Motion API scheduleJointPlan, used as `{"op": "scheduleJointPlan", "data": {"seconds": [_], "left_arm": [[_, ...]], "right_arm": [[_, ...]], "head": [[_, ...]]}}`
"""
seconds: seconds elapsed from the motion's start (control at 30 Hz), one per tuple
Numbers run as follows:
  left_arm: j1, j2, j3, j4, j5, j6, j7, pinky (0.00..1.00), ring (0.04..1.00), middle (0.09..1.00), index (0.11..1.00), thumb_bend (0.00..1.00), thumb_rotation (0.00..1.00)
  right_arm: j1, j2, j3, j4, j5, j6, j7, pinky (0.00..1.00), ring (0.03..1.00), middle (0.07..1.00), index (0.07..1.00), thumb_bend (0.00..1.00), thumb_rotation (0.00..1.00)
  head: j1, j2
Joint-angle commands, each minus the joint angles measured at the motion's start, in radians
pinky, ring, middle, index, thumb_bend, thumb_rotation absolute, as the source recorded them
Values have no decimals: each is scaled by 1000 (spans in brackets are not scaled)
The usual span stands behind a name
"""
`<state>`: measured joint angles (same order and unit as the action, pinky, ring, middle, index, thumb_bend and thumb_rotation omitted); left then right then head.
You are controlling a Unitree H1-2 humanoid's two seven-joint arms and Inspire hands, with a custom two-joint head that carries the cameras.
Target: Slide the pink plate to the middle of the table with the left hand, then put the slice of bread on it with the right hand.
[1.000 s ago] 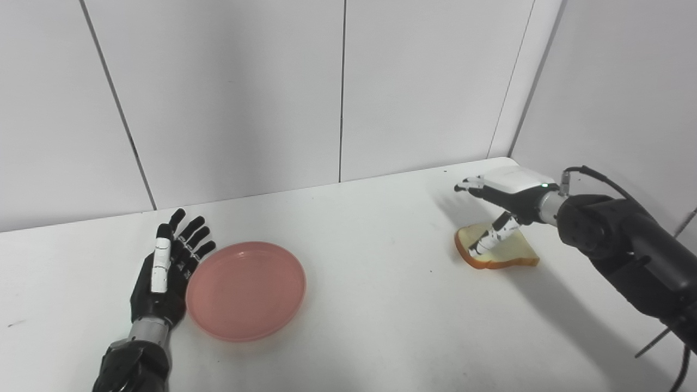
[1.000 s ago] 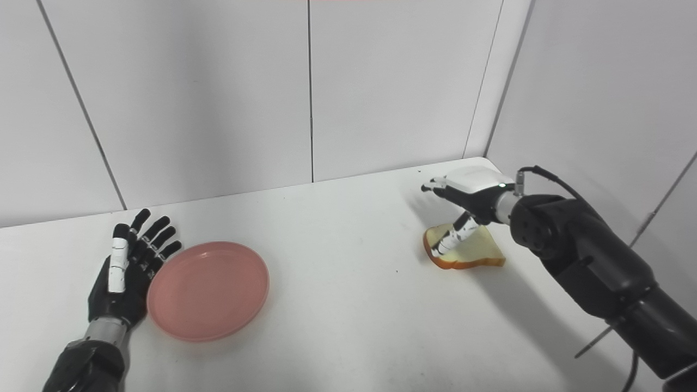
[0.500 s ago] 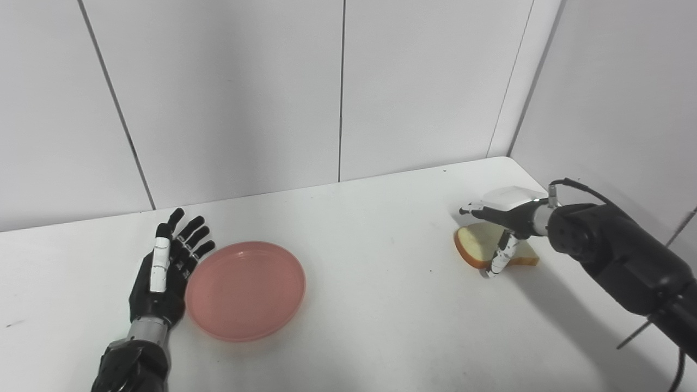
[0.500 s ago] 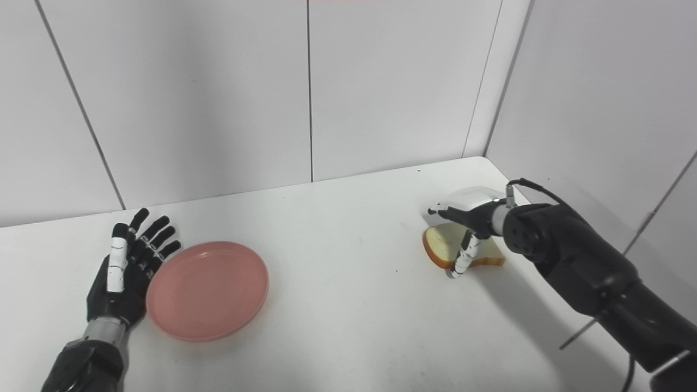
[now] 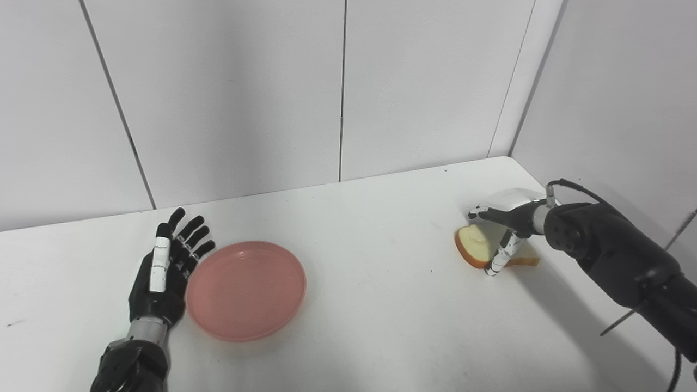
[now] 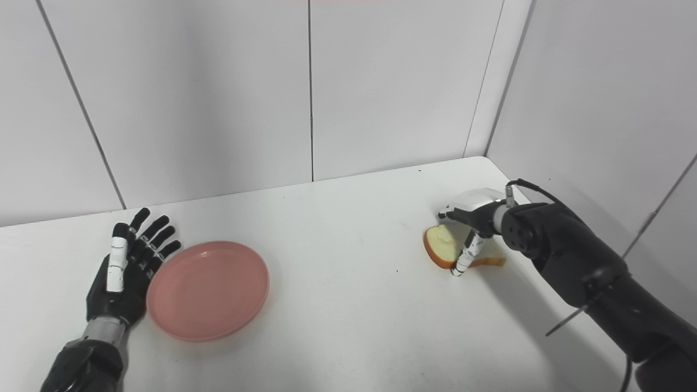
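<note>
I see the white table [image 5: 381, 305] filling the lower half of both head views, backed by pale wall panels [image 5: 234, 92] that meet in a corner beyond its far right end. My right arm [image 5: 615, 261], black and bulky, comes in from the bottom right and reaches toward the far right corner of the table. The pink plate [image 5: 246, 289] lies flat near the table's left side, well short of the middle and closer to the near edge than the far one, with nothing on it. My left hand [image 5: 163, 277] lies just beside the plate's left rim, palm turned toward it and fingers [image 5: 191, 238] spread and straight, grasping nothing; from here it looks to touch the rim low down, though I cannot be sure. The slice of bread [image 6: 444, 246] sits near the table's right edge, well apart from the plate, and it lies flat on the table, its rounded crusted end toward the left. My right hand [image 6: 469, 218] is over the slice with its white-backed shell on top, fingers curled down across the far side and the thumb [image 6: 466, 260] reaching down in front of the crust with its tip at the table; the hand is closing around the bread, but whether the grip is firm I cannot tell from these views.
</note>
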<state>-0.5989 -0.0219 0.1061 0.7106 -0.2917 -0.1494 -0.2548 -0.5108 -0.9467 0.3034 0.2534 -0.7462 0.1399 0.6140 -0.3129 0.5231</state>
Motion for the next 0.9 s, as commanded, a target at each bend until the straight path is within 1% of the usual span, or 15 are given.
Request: {"op": "scheduleJointPlan", "data": {"seconds": [0.0,0.1,0.17,0.2,0.23,0.27,0.3,0.33,0.37,0.4,0.43,0.47,0.5,0.67,0.87], "left_arm": [[3,3,-5,-14,9,22,7,786,859,846,912,863,776],[2,3,-5,-14,11,25,9,783,859,842,912,866,776],[2,2,-4,-16,10,28,9,783,857,841,912,871,774],[1,2,-3,-16,9,29,8,783,857,843,913,873,771],[1,2,-3,-16,8,30,7,782,857,843,912,874,769],[1,1,-3,-16,7,30,7,782,857,843,912,874,768],[1,0,-3,-15,7,30,8,774,851,837,907,869,767],[1,-1,-2,-15,6,31,8,772,850,836,906,868,767],[1,-2,-2,-16,6,31,9,771,849,837,904,873,760],[1,-3,-3,-18,8,32,11,770,849,837,905,876,761],[1,-2,-4,-18,9,32,11,769,849,837,907,877,762],[1,-2,-4,-19,9,33,11,773,850,837,908,876,763],[1,-1,-5,-19,9,32,10,776,851,837,909,875,763],[1,2,-5,-24,11,37,16,792,855,839,915,870,770],[1,2,-6,-25,19,39,20,781,843,828,911,874,773]], "right_arm": [[-18,-25,0,2,-29,-34,-37,1000,972,954,897,1000,348],[-13,-23,0,6,-63,-31,-80,987,932,912,863,999,261],[-13,-21,-3,12,-63,-31,-94,885,863,852,819,963,182],[-12,-19,-10,16,-50,-28,-97,732,781,801,779,944,123],[-12,-17,-14,20,-41,-27,-98,663,745,782,763,937,98],[-10,-16,-19,23,-27,-31,-101,646,736,777,759,936,91],[-8,-15,-22,25,-18,-34,-102,554,637,701,718,899,89],[-5,-15,-21,19,-12,-35,-96,531,612,681,708,890,88],[-3,-15,-20,14,-9,-35,-91,463,525,552,675,672,28],[1,-14,-18,8,-9,-30,-85,411,470,512,606,596,13],[4,-11,-17,4,-9,-24,-82,385,445,501,565,572,10],[8,-9,-16,4,-10,-20,-82,355,419,469,553,548,8],[11,-8,-14,8,-13,-24,-88,335,402,451,545,535,7],[22,-6,-6,31,-16,-57,-118,405,472,480,501,525,9],[28,-9,-3,38,-19,-88,-154,310,377,434,520,523,13]], "head": [[0,2],[0,2],[-2,5],[-2,5],[-2,5],[0,6],[0,6],[0,6],[0,6],[3,7],[3,7],[3,7],[3,7],[6,8],[7,8]]}}
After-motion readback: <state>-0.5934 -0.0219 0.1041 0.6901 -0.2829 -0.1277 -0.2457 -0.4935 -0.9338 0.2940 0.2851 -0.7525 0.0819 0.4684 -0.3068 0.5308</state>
